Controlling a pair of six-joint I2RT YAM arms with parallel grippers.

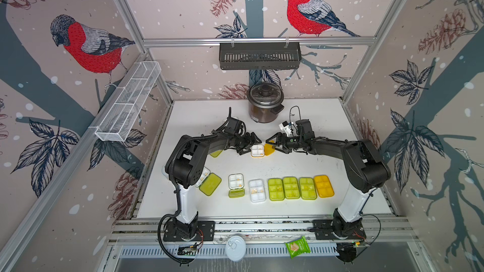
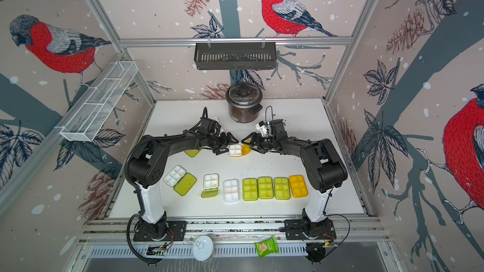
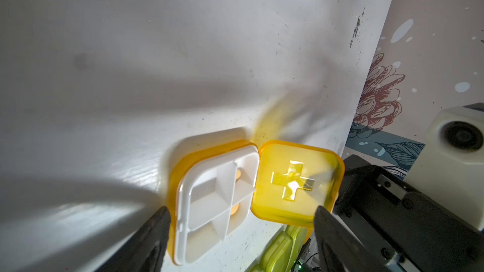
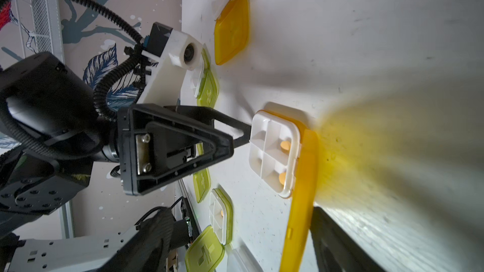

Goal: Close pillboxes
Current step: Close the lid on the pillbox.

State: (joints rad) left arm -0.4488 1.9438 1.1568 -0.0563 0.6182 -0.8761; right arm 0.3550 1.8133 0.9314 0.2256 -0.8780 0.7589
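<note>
Both arms meet mid-worktop (image 1: 301, 163) over one orange pillbox (image 1: 257, 150). Its white tray sits flat with pills showing in two cells. The lid (image 3: 296, 179) stands tilted up off the hinge, not yet down.

The left claw (image 1: 251, 146) has its jaws wide apart and straddles the box, one tip touching the tray's side (clearest from the right wrist). The right claw (image 1: 272, 145) faces it from the opposite side, jaws apart too. One finger (image 4: 332, 236) is just behind the raised lid; whether it's pressing, I can't tell.

Along the front there's a row: three shut lime boxes (image 1: 291, 188), a shut orange box (image 1: 324, 186) and a clear-lidded box (image 1: 256, 191) beside them. Then come two open lime boxes (image 1: 235, 181), one lid flat on the worktop, the other tilted partly up. A hidden lime box (image 1: 216, 153) peeks from under the left arm.
</note>
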